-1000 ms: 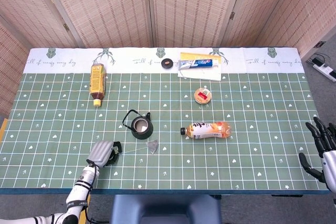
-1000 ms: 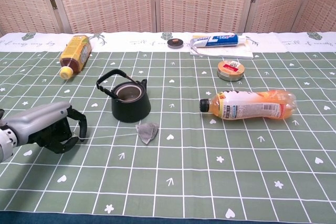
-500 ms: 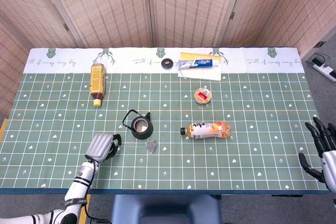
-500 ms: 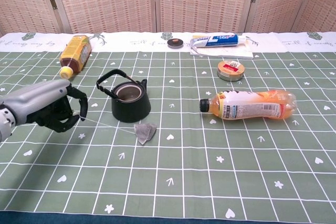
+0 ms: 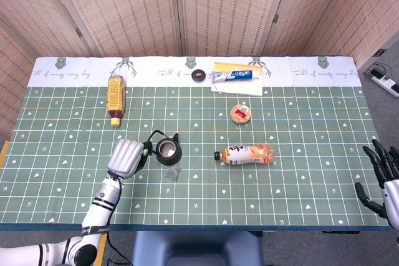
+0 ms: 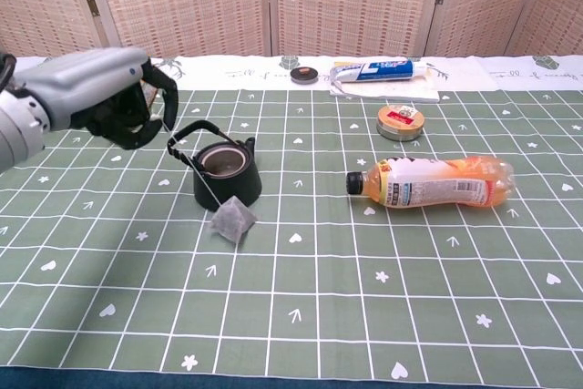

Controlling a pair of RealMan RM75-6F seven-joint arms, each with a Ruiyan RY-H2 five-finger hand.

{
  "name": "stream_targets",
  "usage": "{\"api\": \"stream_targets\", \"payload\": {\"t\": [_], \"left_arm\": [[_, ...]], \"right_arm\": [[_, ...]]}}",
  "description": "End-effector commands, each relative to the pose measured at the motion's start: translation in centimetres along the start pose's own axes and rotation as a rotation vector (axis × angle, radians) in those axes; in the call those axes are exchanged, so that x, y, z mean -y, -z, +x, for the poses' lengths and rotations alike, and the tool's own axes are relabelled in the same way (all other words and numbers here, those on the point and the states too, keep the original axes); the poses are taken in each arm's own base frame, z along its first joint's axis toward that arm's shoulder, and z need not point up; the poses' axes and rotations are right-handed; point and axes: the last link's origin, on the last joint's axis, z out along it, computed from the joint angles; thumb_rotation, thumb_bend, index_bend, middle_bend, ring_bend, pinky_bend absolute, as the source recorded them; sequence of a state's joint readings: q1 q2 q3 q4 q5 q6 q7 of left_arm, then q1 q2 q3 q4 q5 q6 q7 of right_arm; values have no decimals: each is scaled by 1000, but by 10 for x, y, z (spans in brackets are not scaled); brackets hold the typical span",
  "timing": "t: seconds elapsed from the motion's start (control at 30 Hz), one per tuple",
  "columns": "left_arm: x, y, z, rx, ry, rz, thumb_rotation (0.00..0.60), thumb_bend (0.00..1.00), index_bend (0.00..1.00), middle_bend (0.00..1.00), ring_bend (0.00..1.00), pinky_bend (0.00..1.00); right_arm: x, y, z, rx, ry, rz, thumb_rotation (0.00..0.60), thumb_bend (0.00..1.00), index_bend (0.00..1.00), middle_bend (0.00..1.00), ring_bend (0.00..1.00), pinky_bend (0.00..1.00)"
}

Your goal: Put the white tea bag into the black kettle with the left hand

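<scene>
Left hand [image 6: 109, 97] pinches the string — white tea bag [image 6: 230, 222] dangling before black kettle [image 6: 224, 177], fingertips hidden.

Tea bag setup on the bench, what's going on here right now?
The left hand holds the white tea bag by its string, with the bag dangling in front of the black kettle, not yet inside. The kettle's top is open. The right hand sits idle and open at the table's far right edge.
</scene>
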State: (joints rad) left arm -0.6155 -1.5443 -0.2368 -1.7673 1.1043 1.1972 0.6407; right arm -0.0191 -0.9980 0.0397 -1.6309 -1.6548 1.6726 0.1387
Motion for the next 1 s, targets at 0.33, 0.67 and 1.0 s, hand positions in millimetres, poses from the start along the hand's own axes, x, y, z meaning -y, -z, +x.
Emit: {"api": "stream_targets", "payload": {"t": [0.33, 0.67, 1.0], "left_arm": [[-13, -26, 50, -121, -3, -3, 600, 539, 564, 1000, 1000, 1000], [-12, -44, 67, -167, 4, 14, 600, 539, 565, 1000, 1000, 1000], [-9, -54, 65, -161, 10, 11, 597, 539, 563, 1000, 1000, 1000]], "right_arm": [[-1, -2, -2, 4, 7, -15, 600, 438, 0, 0, 123, 0], [-4, -5, 0, 11, -10, -29, 600, 438, 0, 0, 124, 0], [-5, -7, 0, 12, -11, -37, 600, 438, 0, 0, 126, 0]]}}
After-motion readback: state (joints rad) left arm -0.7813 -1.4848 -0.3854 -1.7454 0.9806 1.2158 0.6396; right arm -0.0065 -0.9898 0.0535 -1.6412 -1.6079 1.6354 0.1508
